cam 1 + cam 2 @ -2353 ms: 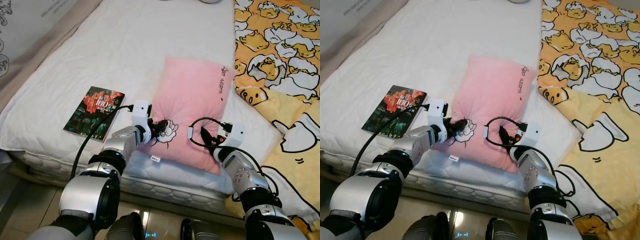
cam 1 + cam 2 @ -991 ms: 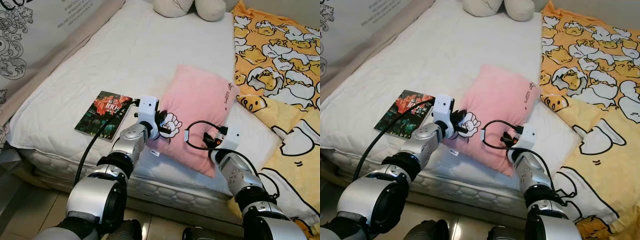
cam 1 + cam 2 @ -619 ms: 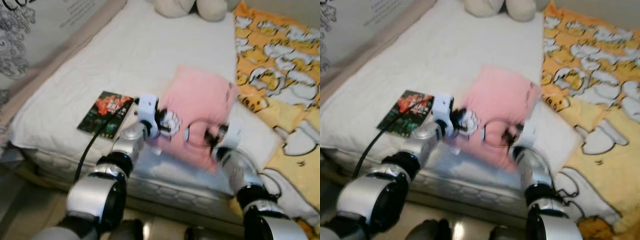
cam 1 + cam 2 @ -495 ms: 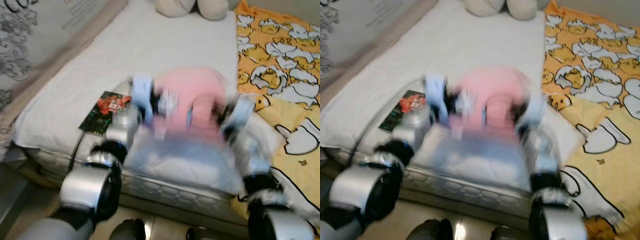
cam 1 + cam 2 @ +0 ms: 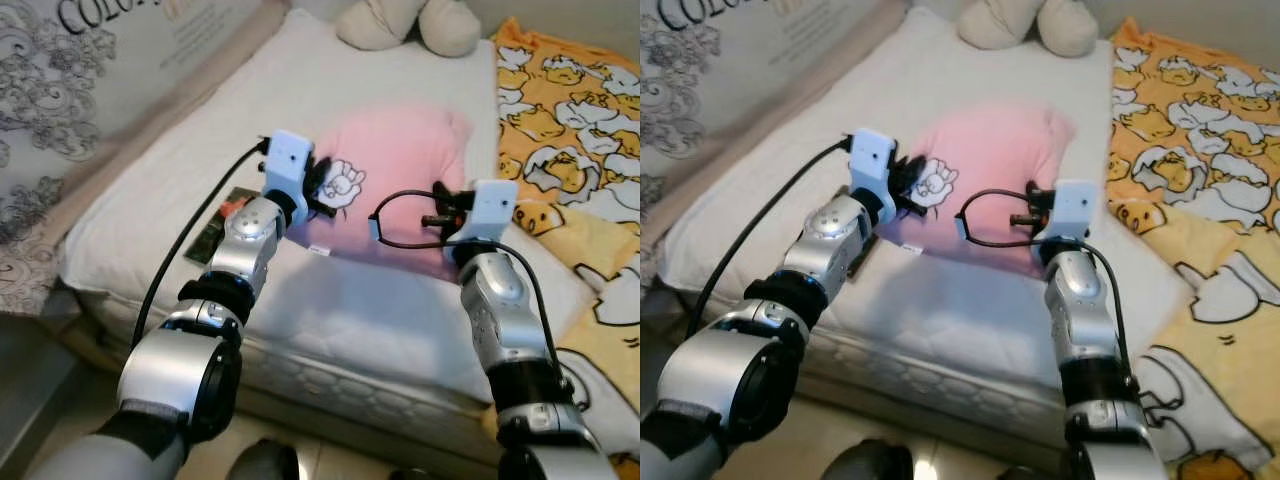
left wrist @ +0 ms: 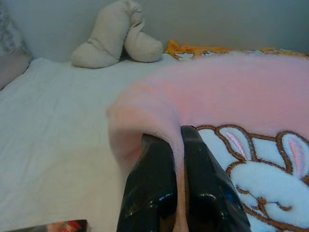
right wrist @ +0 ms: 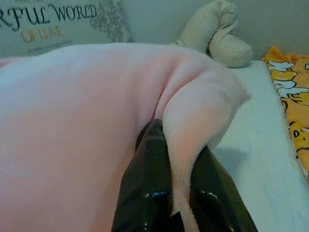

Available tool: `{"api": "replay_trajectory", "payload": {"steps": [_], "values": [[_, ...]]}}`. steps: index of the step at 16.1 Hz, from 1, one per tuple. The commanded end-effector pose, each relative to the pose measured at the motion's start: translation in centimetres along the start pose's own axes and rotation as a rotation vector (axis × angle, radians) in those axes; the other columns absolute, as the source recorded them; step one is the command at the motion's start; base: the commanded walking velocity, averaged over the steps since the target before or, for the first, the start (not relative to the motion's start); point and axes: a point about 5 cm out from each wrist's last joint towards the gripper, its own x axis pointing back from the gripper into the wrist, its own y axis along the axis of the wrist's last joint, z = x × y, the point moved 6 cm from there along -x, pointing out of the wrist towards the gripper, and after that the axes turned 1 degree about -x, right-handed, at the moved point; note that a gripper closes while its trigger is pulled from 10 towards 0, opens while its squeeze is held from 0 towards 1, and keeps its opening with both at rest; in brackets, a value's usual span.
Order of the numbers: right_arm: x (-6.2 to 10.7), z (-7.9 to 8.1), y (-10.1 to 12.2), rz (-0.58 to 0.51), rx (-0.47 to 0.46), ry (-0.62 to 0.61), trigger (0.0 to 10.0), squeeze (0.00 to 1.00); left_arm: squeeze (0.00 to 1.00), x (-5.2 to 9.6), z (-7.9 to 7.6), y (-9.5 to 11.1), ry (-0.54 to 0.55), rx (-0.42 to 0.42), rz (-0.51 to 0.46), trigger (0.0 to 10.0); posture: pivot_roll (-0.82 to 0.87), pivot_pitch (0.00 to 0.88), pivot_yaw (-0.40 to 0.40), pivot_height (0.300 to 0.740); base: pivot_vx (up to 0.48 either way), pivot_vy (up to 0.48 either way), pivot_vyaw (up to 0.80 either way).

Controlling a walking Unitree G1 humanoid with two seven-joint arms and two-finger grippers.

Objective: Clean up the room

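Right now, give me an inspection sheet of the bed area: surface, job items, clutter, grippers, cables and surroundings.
Surface: white mattress, bare at the near edge.
Job's things: pink pillow with a rabbit patch, lifted off the mattress between both grippers.
Clutter: book on the mattress beside the left arm, partly hidden by it; beige plush toy at the head of the bed.
Grippers: left gripper shut on a pillow edge near the rabbit; right gripper shut on a fold of the opposite edge.
Cables: black cable along the left arm; a looped one at the right wrist.
Surroundings: yellow patterned blanket on the robot's right; printed cloth on its left.
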Motion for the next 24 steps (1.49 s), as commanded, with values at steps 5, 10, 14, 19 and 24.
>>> {"api": "replay_trajectory", "payload": {"steps": [5,10,14,19,24], "values": [[1.3,1.6,-0.3,-0.028,0.025,0.02,0.0,0.0,0.0,0.3,1.1,0.8,0.018,-0.021,-0.041,0.0,-0.04,0.0,0.035,0.74,0.0,0.454,0.0],[1.4,2.2,0.1,-0.034,0.044,0.088,0.0,0.0,0.0,0.4,-1.1,-1.2,0.035,0.093,-0.018,0.0,-0.03,0.0,0.026,0.74,0.0,0.449,0.0],[1.3,2.0,-0.2,-0.009,0.067,0.094,0.0,0.0,0.0,0.5,-2.6,-2.2,0.037,0.132,-0.005,0.0,-0.02,0.0,0.012,0.74,0.0,0.442,0.17],[1.4,2.3,-1.3,0.037,0.061,0.118,0.0,0.0,0.0,0.6,-2.1,-2.1,0.096,0.105,-0.018,0.0,-0.02,0.0,0.007,0.74,0.0,0.059,0.55],[1.5,2.4,-2.4,0.091,0.093,0.119,10.0,0.0,0.0,0.6,-2.2,-2.5,0.105,0.066,0.012,10.0,-0.02,0.0,0.001,0.74,0.0,0.0,0.1]]}}
